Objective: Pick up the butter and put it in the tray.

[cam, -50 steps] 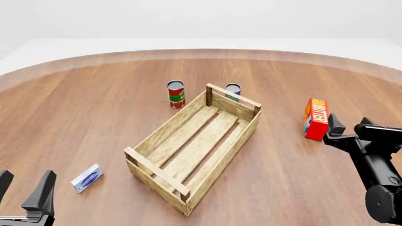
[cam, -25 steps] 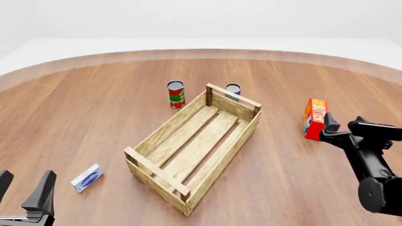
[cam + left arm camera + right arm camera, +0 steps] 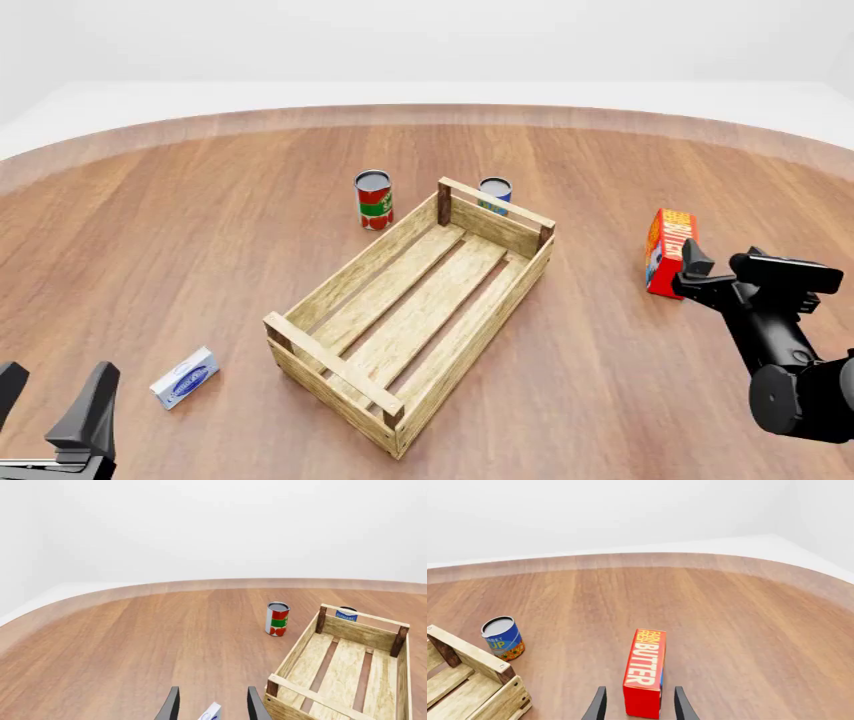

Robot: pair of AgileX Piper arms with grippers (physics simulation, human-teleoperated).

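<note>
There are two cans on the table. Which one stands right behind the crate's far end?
The blue can, partly hidden by the crate wall. The red-and-green can stands apart, off to the left.

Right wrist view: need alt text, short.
A red-orange butter carton lies flat on the wooden table, straight ahead of the right gripper, whose open fingers sit either side of the carton's near end. Off to one side are a corner of the slatted wooden tray and a blue can just beyond it.
</note>
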